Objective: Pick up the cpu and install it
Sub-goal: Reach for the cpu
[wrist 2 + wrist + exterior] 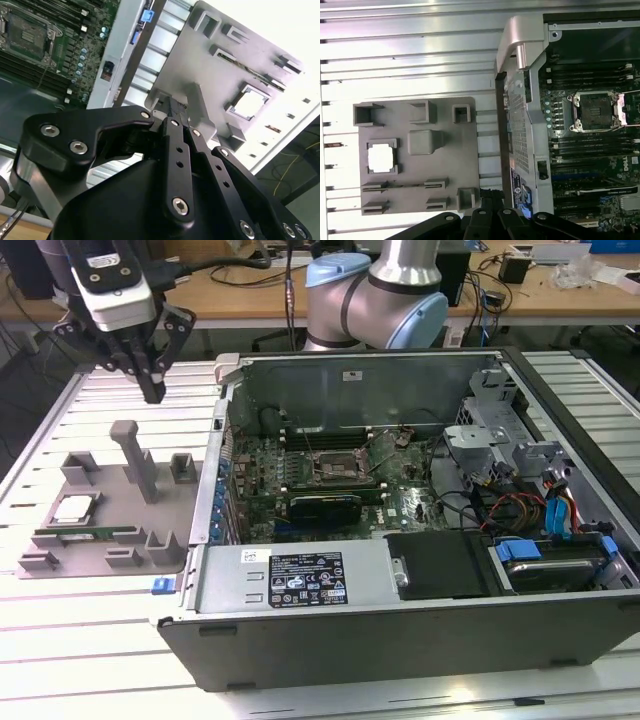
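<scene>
One shiny silver square cpu (pixel 73 508), one long green memory stick (pixel 85 534), one grey plastic holder tray (pixel 105 490), one open metal computer case (pixel 400 640)

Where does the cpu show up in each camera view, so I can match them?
Exterior view: the cpu sits in the grey tray at the exterior view's left, outside the computer case.
First wrist view: the cpu lies in a square recess beside the tray's upright post.
Second wrist view: the cpu, same recess, near the upright post.
Shared landmark: the upright post.
</scene>
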Controlling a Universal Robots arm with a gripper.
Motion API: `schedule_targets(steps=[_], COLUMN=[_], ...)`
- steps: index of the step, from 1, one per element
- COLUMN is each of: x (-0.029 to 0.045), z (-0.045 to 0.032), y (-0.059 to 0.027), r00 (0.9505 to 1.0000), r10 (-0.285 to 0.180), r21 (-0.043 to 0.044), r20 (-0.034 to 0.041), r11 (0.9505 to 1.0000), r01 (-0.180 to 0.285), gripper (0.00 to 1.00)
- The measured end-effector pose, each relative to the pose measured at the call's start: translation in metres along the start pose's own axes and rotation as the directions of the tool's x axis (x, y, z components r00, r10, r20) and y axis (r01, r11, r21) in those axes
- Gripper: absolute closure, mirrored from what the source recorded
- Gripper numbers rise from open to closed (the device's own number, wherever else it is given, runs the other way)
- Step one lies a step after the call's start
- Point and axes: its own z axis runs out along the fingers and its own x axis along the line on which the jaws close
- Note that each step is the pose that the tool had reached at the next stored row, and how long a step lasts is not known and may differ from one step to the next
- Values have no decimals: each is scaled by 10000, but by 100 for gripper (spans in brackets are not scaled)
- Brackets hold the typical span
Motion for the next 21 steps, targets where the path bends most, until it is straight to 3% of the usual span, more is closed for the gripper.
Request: schedule_targets(steps=[6, 10, 21], x=[155, 331, 533], z=[-5, -10, -16], y=[-11, -24, -39], r00=[10000, 10000, 10000], r10=[0, 2, 2], r21=[0, -2, -5], r20=[3, 6, 7], r11=[10000, 10000, 10000], r01=[0, -2, -2], gripper=[89, 89, 89])
